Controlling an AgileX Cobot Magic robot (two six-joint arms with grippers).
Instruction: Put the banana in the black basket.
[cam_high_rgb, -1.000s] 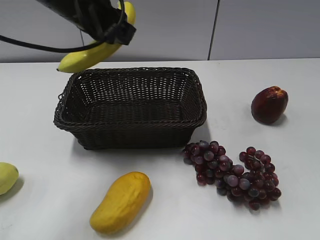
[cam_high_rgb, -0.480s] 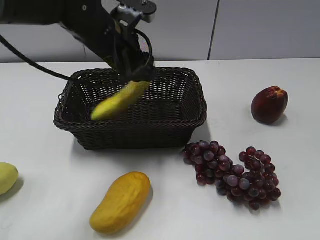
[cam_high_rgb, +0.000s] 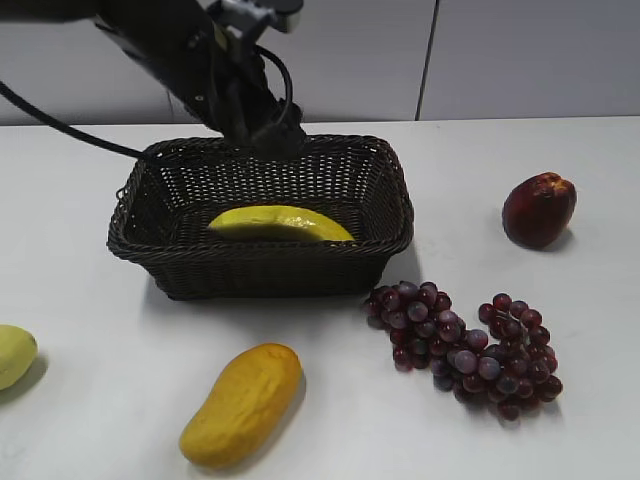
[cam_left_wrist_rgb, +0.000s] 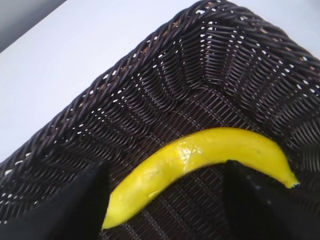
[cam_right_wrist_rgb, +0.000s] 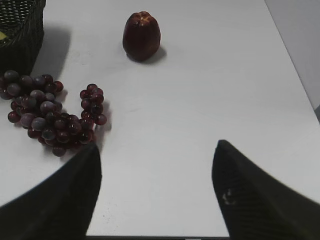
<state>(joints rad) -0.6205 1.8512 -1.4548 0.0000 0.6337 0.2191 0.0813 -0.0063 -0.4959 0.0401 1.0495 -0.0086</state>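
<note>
The banana (cam_high_rgb: 280, 223) lies on the floor of the black basket (cam_high_rgb: 260, 262), free of any grip. It also shows in the left wrist view (cam_left_wrist_rgb: 200, 155), lying across the basket's woven floor (cam_left_wrist_rgb: 165, 85). My left gripper (cam_high_rgb: 268, 135) hangs over the basket's far rim, open and empty; its two dark fingers (cam_left_wrist_rgb: 165, 200) stand wide apart above the banana. My right gripper (cam_right_wrist_rgb: 157, 187) is open and empty over bare table, out of the exterior view.
An orange-yellow mango-shaped fruit (cam_high_rgb: 241, 404) lies in front of the basket. A pale yellow-green fruit (cam_high_rgb: 14, 354) sits at the left edge. A bunch of dark grapes (cam_high_rgb: 462, 349) lies right of the basket, a dark red fruit (cam_high_rgb: 539, 209) farther right.
My left gripper brought the banana down from above the basket's far left corner into the basket, let it go, and rose a little. The banana now lies flat inside.
</note>
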